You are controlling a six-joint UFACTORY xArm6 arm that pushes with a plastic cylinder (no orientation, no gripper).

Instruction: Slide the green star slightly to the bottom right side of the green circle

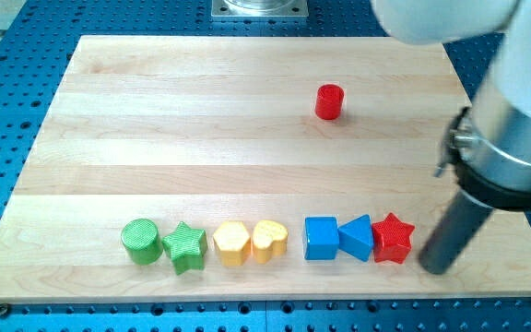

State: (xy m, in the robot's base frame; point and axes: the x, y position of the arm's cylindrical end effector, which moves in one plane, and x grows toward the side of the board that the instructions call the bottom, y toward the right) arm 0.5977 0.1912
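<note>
The green circle (141, 240) sits near the board's bottom edge at the view's lower left. The green star (185, 246) touches its right side, slightly lower. My tip (437, 267) is at the view's lower right, just right of the red star (393, 237), far to the right of both green blocks.
A row continues rightward from the green star: a yellow hexagon (231, 243), a yellow heart (269, 241), a blue square (321, 238), a blue triangle (358, 238) and the red star. A red cylinder (329, 101) stands alone at the upper middle. The wooden board (247, 138) lies on a blue perforated table.
</note>
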